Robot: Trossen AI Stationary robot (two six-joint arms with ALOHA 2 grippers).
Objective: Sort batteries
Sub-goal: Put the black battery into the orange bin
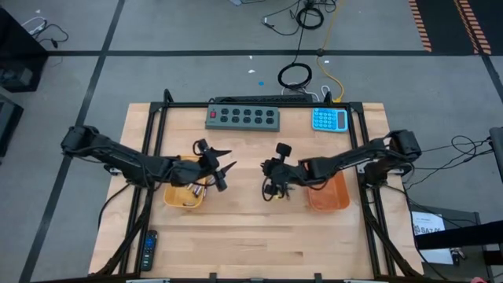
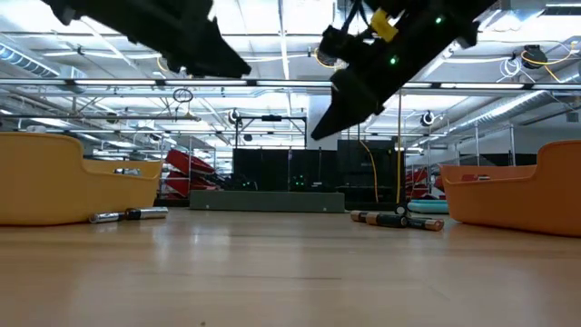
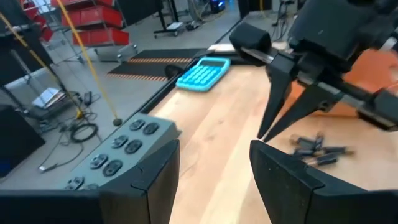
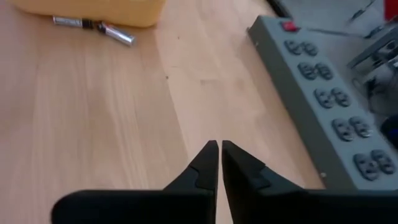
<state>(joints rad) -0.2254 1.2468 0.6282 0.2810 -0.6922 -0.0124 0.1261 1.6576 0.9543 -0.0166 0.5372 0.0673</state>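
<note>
Two batteries [image 4: 93,28] lie on the wood against the yellow tray [image 4: 93,7], which also shows in the low view, batteries [image 2: 127,215] beside tray [image 2: 54,177]. A small cluster of dark batteries [image 3: 317,149] lies to the left of the orange tray [image 2: 517,191], also visible as a cluster [image 2: 395,219] at table height. My right gripper [image 4: 219,146] hangs shut and empty above the table's middle [image 1: 267,177], tips pointing down [image 2: 316,136]. My left gripper [image 3: 214,168] is open, raised beside the yellow tray [image 1: 185,195], facing the right gripper [image 3: 292,93].
A grey power strip [image 1: 244,118] and a blue calculator [image 1: 329,119] lie along the far edge. A black remote [image 1: 149,248] lies at the near left. Bare wood stretches between the two trays and toward the near edge.
</note>
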